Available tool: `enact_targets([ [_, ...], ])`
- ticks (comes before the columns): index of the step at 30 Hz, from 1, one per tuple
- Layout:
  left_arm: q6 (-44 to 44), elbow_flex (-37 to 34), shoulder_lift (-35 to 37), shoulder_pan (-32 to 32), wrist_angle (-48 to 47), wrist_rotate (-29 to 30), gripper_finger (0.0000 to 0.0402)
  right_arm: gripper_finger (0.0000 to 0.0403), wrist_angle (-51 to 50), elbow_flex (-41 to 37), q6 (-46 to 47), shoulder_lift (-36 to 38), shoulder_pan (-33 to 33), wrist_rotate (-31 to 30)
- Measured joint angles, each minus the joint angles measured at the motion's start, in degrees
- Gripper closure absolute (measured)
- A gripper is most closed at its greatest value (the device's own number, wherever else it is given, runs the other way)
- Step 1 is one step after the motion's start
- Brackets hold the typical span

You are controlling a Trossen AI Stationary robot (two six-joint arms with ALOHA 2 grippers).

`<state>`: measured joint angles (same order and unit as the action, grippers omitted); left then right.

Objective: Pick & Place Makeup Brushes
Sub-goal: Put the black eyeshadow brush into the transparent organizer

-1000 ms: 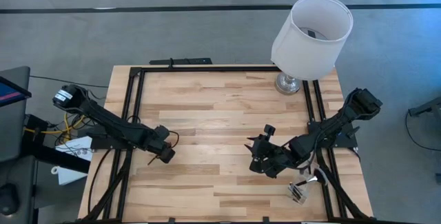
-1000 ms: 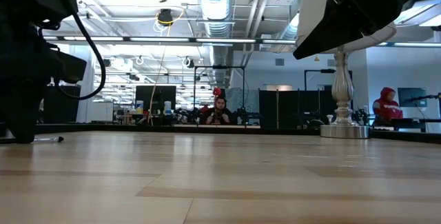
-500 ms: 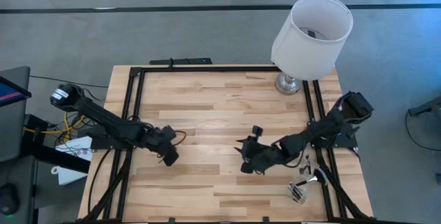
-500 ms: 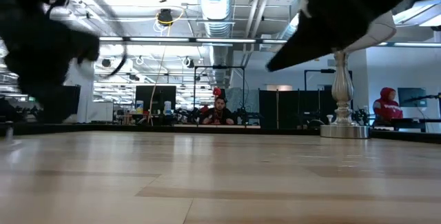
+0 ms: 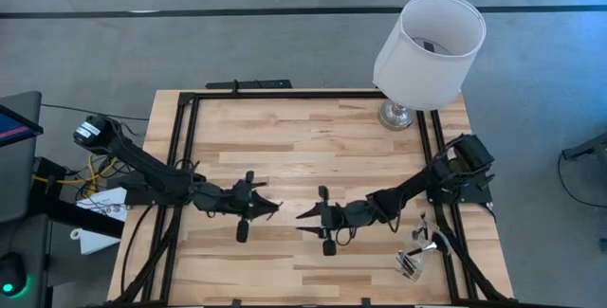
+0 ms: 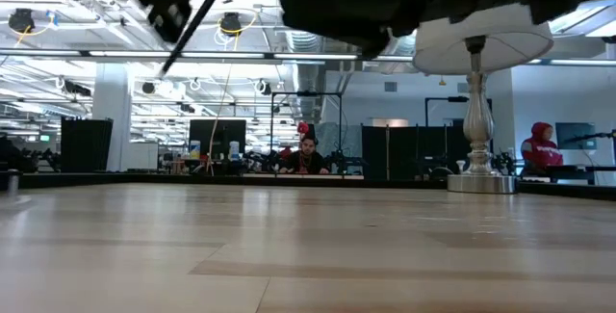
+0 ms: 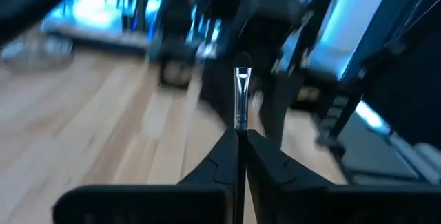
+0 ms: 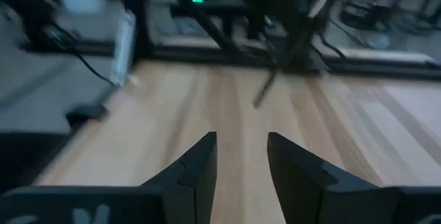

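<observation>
My left gripper is shut on one slim makeup brush with a silver ferrule and a dark tip. In the high view this gripper hovers over the table's middle, pointing right. My right gripper is open. It faces the left one from the right, a short gap away. The brush shows ahead of the right gripper's fingers in the right wrist view. Other brushes seem to be in a clear holder on the table. My left gripper pinches the brush between its two fingers by the black handle just below the ferrule. The fingers lie level, pointing toward the table's right, and run across the brush. The brush head sticks out above the fingertips, and the brush is lifted clear of the table.
A lamp with a white shade stands on its silver base at the far right corner. A small clear holder sits at the table's near right edge. A black frame runs around the wooden top. A person sits far behind.
Both arms have stretched out toward the table's middle: the left gripper has moved right and the right gripper left, so that they now point at each other with a short gap between them. Both have tipped from pointing downward to lying level.
</observation>
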<state>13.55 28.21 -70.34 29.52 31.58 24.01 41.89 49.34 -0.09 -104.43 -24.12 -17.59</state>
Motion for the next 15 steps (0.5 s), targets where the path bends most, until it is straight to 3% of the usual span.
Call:
enact_targets([
  [6,-5.96,0.02,-9.96,-0.02,16.96,-0.57,0.0386,0.0249,7.13,-0.04,-0.14,-1.89,1.94,3.08],
  [15,-11.35,0.02,-21.85,-0.45,38.15,-2.69,0.0385,0.0195,9.57,-0.04,0.06,-1.87,2.47,5.67],
])
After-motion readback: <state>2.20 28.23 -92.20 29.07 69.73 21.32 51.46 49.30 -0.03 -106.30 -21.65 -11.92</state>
